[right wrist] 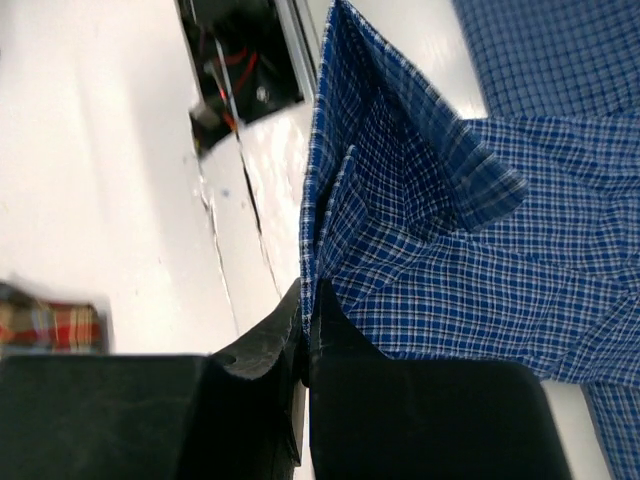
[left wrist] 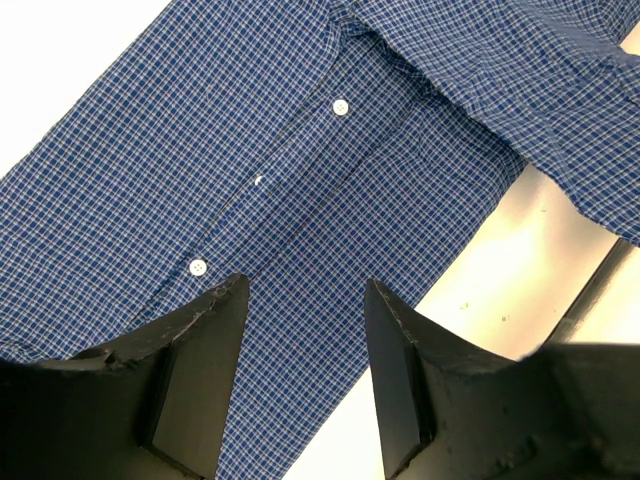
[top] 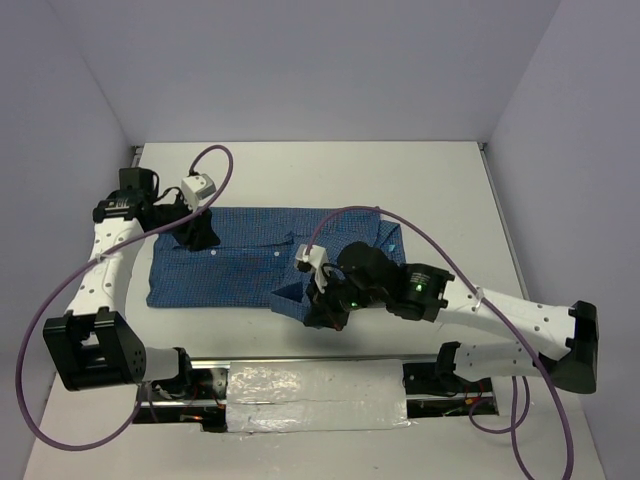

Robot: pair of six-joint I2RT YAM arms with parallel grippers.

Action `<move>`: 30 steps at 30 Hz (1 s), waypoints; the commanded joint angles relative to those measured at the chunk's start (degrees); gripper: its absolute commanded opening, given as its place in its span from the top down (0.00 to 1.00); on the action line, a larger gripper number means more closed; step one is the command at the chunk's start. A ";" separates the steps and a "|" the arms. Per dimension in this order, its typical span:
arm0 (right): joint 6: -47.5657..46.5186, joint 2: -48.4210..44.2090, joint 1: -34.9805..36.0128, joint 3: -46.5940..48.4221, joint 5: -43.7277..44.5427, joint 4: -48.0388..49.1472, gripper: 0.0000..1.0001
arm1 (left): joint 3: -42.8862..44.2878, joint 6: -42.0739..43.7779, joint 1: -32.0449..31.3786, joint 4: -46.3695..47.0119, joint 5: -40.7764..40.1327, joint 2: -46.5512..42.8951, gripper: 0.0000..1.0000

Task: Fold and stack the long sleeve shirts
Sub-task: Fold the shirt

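Observation:
The blue finely checked long sleeve shirt (top: pixel 240 262) lies spread on the white table, button placket up. Its white buttons show in the left wrist view (left wrist: pixel 300 180). My left gripper (top: pixel 203 236) hovers over the shirt's far left part, jaws open and empty, seen in its wrist view (left wrist: pixel 303 295). My right gripper (top: pixel 322 312) is at the shirt's near edge, shut on a fold of the cloth. In the right wrist view (right wrist: pixel 306 300) the cloth (right wrist: pixel 420 240) rises from between the closed fingers as a pinched fold.
The table's near edge has a taped strip (top: pixel 315 398) between the arm bases. A purple cable (top: pixel 420 235) arcs over the shirt's right part. A red plaid item (right wrist: pixel 50 325) shows at the left of the right wrist view.

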 commanded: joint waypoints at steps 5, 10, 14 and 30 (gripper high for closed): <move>-4.70 3.03 1.32 9.08 -7.76 -9.46 1.00 | 2.26 1.61 -0.05 -0.09 0.98 1.42 0.38; -6.02 1.70 1.24 9.51 -11.28 -12.17 1.00 | 2.34 1.70 -0.14 0.00 0.90 2.38 0.38; -7.07 1.44 0.45 8.55 -17.06 -12.45 1.00 | 2.78 2.23 -0.05 -0.44 0.90 3.09 0.38; -13.22 13.98 -31.89 6.69 -9.97 7.15 1.00 | 4.63 -2.60 -1.90 3.33 0.02 7.22 0.37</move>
